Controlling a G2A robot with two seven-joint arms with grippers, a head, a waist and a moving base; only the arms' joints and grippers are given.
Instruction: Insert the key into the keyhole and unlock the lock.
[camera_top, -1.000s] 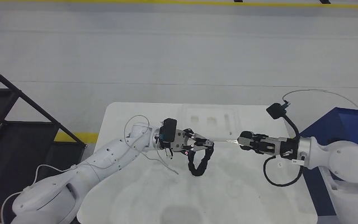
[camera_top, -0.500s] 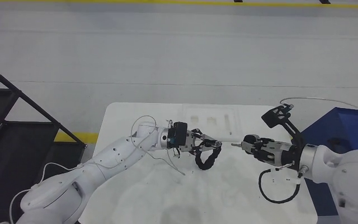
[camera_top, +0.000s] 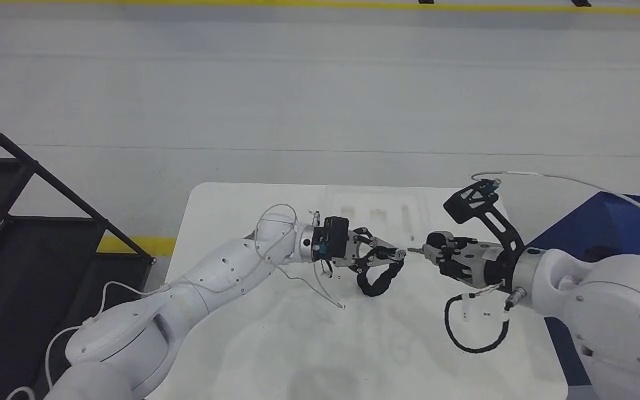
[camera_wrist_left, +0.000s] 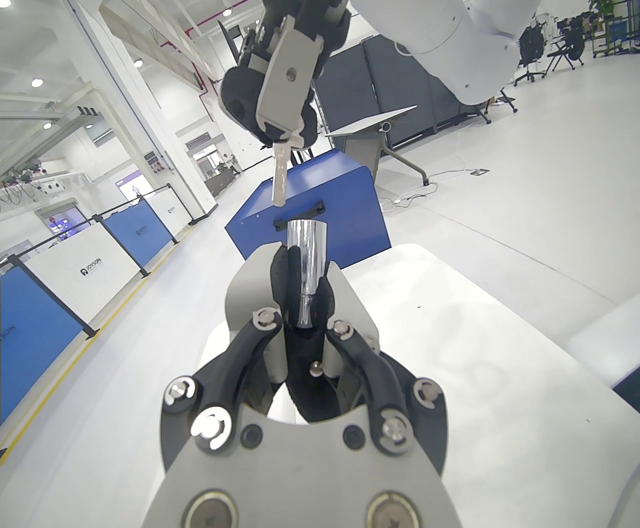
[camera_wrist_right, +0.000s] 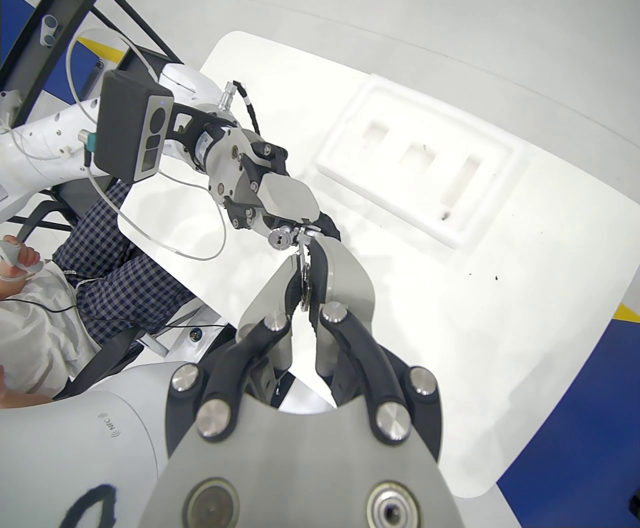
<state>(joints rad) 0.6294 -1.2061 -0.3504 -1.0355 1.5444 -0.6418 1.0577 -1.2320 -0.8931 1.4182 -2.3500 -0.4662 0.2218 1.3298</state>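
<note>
Above the middle of the table (camera_top: 400, 345), fingers of the left gripper (camera_wrist_left: 299, 267) clamp the lock (camera_wrist_left: 306, 245). The right gripper (camera_wrist_right: 306, 261) pinches the key (camera_wrist_left: 279, 172), tip just short of the keyhole (camera_wrist_right: 278, 240). Insertion and turning remain.

Bright white hall, pale floor (camera_top: 320, 90).
White table (camera_top: 400, 345); blue cabinet (camera_wrist_left: 350, 210) beside it, blue-and-white barriers (camera_wrist_left: 135, 227) along an aisle, lit ceiling lamps (camera_wrist_left: 36, 82), black rack (camera_top: 40, 250) near the table, yellow line (camera_top: 300, 4) on the far floor.

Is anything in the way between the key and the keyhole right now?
Nothing visible. The key, held by the right gripper, points at the end of the lock clamped in the left gripper, with only open air between.
</note>
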